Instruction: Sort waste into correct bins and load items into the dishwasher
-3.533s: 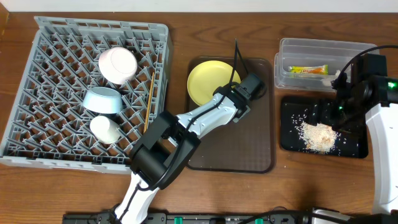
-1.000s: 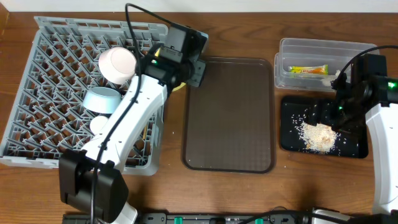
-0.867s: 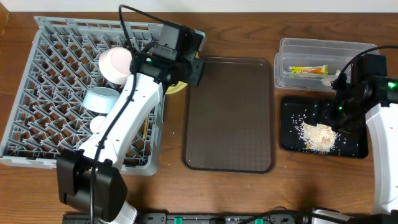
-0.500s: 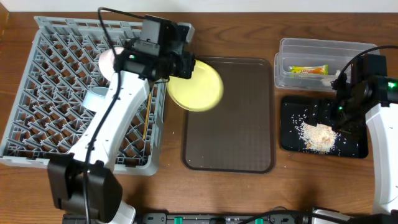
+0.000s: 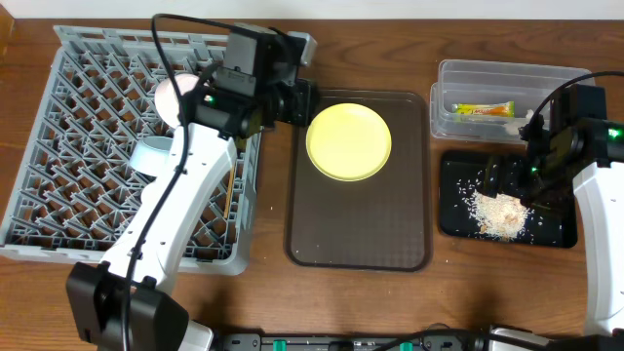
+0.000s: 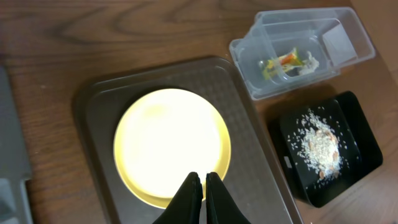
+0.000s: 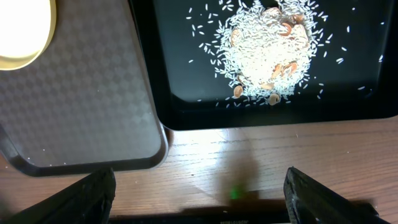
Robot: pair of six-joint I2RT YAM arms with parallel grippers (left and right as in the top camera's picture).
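Observation:
The pale yellow plate (image 5: pixel 349 141) lies flat on the brown tray (image 5: pixel 361 224); it also shows in the left wrist view (image 6: pixel 171 144). My left gripper (image 5: pixel 302 101) (image 6: pixel 203 179) is shut and empty, hanging above the plate's left edge. The grey rack (image 5: pixel 156 37) holds a whitish bowl (image 5: pixel 174 95), a light blue bowl (image 5: pixel 148 156) and chopsticks (image 5: pixel 230 200); the cup is hidden by my arm. The clear tub (image 5: pixel 507 73) holds the wrapper (image 5: pixel 483 110) and a white scrap (image 6: pixel 309 60). Rice crumbs (image 5: pixel 497 210) lie in the black tray (image 5: pixel 458 210). My right gripper (image 5: pixel 531 174) (image 7: pixel 202 199) is open and empty.
The brown tray's corner (image 7: pixel 68 93) and the black tray (image 7: pixel 186 106) lie side by side, with bare wooden table in front of them. The rack fills the left of the table, its right rim next to the brown tray.
The left arm held the plate tilted by the rack's right edge. The plate has gone right and now lies flat on the brown tray, free of the gripper. The right arm has not moved.

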